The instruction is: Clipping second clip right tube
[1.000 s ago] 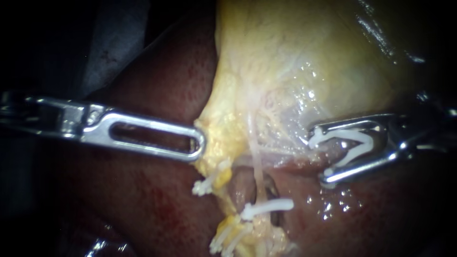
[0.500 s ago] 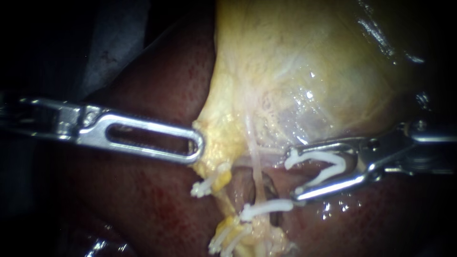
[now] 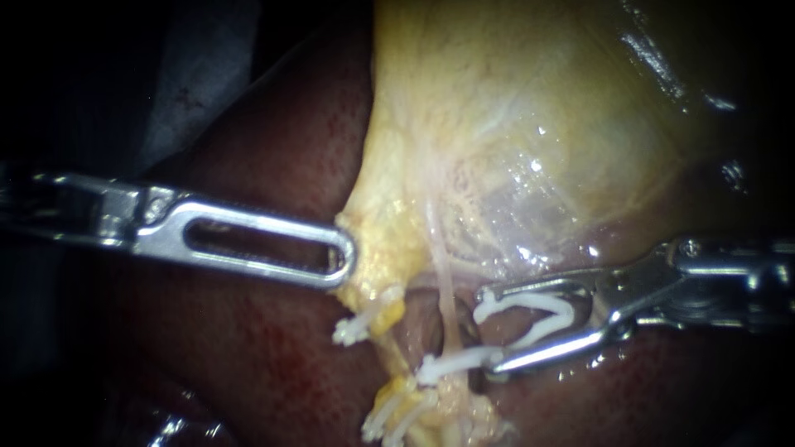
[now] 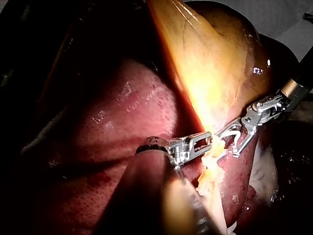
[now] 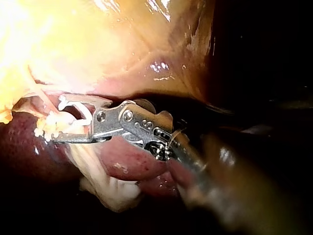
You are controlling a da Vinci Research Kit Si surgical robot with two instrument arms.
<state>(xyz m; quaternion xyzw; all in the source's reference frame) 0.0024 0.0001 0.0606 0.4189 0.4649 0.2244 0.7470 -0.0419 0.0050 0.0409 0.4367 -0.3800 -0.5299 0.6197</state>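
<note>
The pale yellow gallbladder (image 3: 513, 124) hangs over the dark red liver (image 3: 265, 348). A thin pale tube (image 3: 448, 294) runs down from it, with a closed white clip (image 3: 462, 360) across it lower down. My right instrument (image 3: 489, 329) comes in from the right. Its jaws stand wide apart and carry an open white clip (image 3: 538, 313); their tips lie just right of the tube, the lower one beside the closed clip. My left instrument (image 3: 341, 252) has slotted jaws shut on the gallbladder's yellow lower edge. The right wrist view shows the right instrument (image 5: 57, 120) with its clip beside pale strands.
More white clips sit on yellow fatty tissue at the lower left of the tube (image 3: 352, 329) and below it (image 3: 397, 418). The liver lies under both instruments. The far left and right of the endoscope view are dark.
My right instrument has moved left and slightly down with its open clip, from well right of the tube to right beside it. The left instrument has kept its hold.
</note>
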